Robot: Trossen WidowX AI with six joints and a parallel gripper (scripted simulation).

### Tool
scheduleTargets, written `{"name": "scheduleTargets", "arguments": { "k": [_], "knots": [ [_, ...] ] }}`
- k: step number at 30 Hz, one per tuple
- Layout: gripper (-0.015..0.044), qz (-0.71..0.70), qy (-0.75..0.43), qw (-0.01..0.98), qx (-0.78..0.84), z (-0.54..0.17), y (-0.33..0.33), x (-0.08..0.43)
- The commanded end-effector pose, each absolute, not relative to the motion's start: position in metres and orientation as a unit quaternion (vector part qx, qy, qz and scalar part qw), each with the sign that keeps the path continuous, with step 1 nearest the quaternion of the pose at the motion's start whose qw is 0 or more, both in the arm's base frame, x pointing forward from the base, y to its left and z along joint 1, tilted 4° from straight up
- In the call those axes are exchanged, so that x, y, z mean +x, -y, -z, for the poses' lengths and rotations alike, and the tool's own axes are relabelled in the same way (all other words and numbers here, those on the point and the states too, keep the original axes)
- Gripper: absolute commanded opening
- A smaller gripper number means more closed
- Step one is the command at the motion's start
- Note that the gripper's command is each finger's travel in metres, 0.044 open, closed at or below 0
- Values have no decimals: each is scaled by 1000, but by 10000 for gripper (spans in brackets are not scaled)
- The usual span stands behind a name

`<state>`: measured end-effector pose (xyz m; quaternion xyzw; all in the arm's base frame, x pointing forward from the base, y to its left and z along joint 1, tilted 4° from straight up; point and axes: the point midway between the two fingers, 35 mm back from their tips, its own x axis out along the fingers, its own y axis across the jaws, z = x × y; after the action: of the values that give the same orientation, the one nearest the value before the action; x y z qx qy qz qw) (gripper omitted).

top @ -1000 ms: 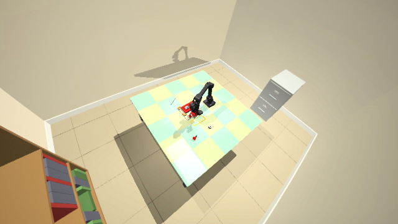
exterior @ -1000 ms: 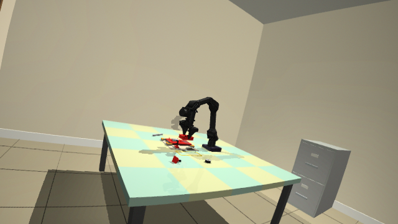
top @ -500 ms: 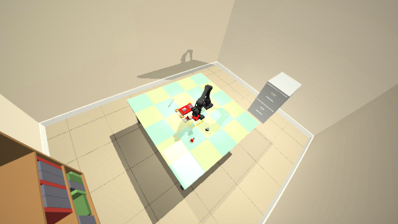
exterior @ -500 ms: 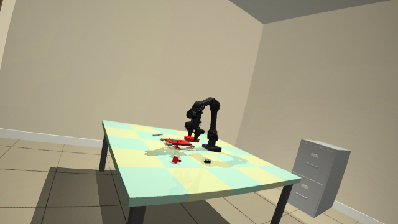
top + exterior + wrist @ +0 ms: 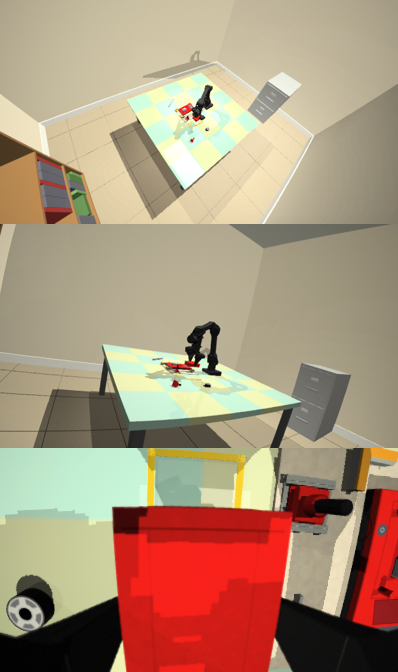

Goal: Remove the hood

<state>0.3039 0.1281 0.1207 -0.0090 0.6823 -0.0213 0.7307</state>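
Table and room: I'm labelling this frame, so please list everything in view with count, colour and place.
Table: one, pale green and yellow checks, mid-room.
Marked area: one, yellow outline, on the table ahead of the hood.
Hood: one, red, gripped in the end effector.
Car: one, red on a pale base, beside the arm.
Wheel: one, black with a grey hub, loose on the table.
Small red piece: one, on the table toward the near edge.
Thin rod: one, grey, far side.
Cabinet: one, grey, by the wall.
Shelf: one, brown, corner.
Arm: one, black.
End effector: one, black, shut on the hood.
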Motion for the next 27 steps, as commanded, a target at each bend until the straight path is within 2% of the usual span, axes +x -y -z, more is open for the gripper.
{"name": "scheduleTargets", "arguments": {
  "k": [1, 27],
  "knots": [
    [0, 24, -682, 731, -10, -116, -127, 304],
    [0, 24, -682, 731, -10, -99, -127, 306]
  ]
}}
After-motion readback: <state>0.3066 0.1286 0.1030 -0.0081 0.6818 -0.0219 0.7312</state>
